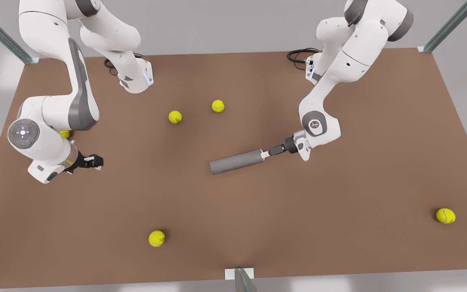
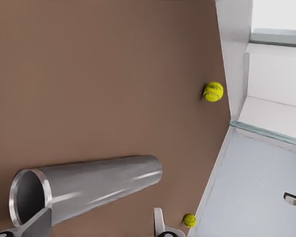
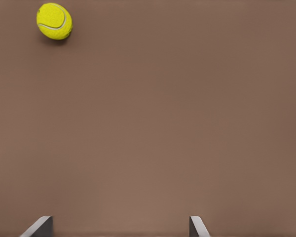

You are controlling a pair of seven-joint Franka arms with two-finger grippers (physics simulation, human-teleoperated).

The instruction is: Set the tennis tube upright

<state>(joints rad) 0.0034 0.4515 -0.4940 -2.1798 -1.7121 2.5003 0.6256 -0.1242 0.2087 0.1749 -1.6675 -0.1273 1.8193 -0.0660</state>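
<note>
1. Brown and bare but for scattered tennis balls, the bench (image 1: 339, 227) sits in a pale grey room with metal posts at its corners.
2. Nearest the camera, one ball (image 1: 156, 238) lies alone.
3. Mid-bench, the tennis tube (image 1: 236, 161) lies flat, long axis running from the front view's left to its right, rimmed mouth facing the left claw (image 1: 266, 153).
4. That claw, spread, brackets the rim (image 2: 30, 197); tipping the tube up likely hinges on this end.
5. Well apart, the right claw (image 1: 95, 161) waits, spread, over bare bench.
6. Farther back lie two balls (image 1: 175, 117).
</note>
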